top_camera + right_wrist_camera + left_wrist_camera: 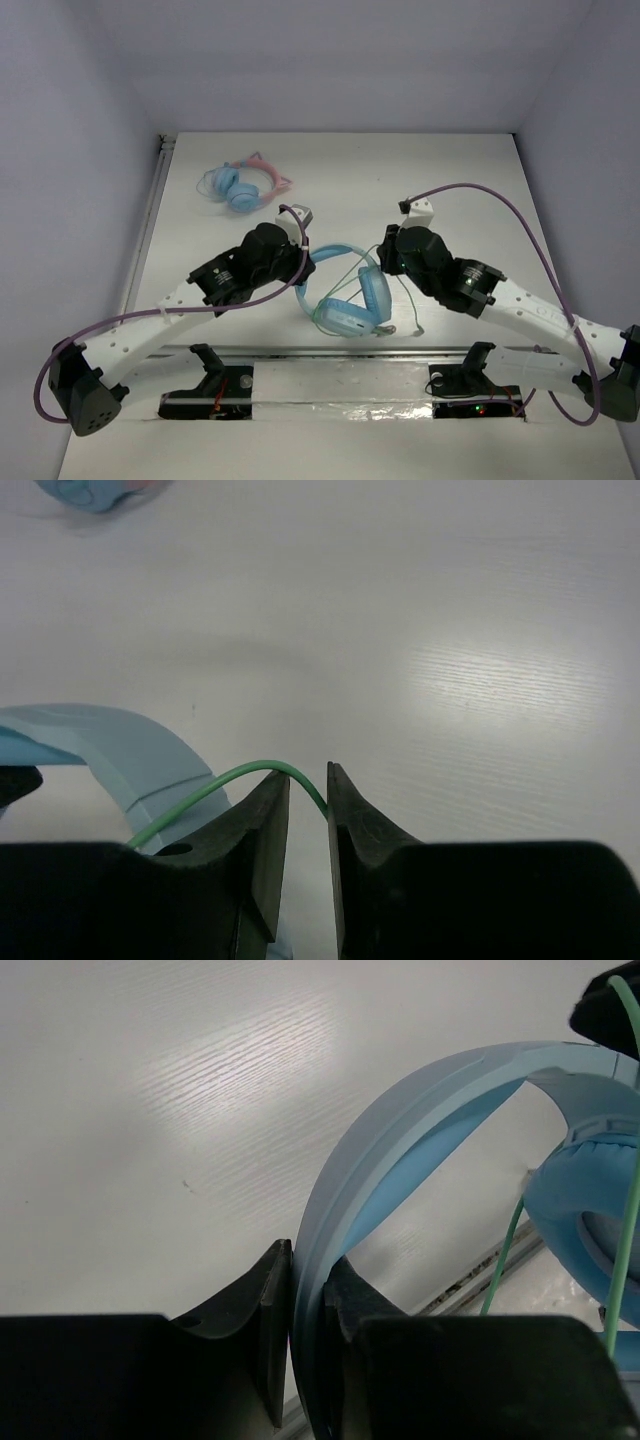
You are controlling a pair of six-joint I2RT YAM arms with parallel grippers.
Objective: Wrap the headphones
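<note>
The light-blue headphones (347,296) are held up above the table, ear cups toward the near edge. My left gripper (303,263) is shut on their padded band (400,1130), which runs up between the jaws (310,1257); one ear cup (580,1200) shows on the right. My right gripper (386,250) sits by the other side of the band. Its jaws (308,770) are nearly closed with the thin pale-green cable (240,775) arching over the left fingertip and down between them. The band (110,745) shows at left. Cable loops hang around the cups (412,318).
Smaller blue headphones with a pink cat-ear band (245,185) lie at the back left, and their edge shows in the right wrist view (95,490). A metal strip (330,352) runs along the near edge in front of the arm bases. Walls close the table's sides.
</note>
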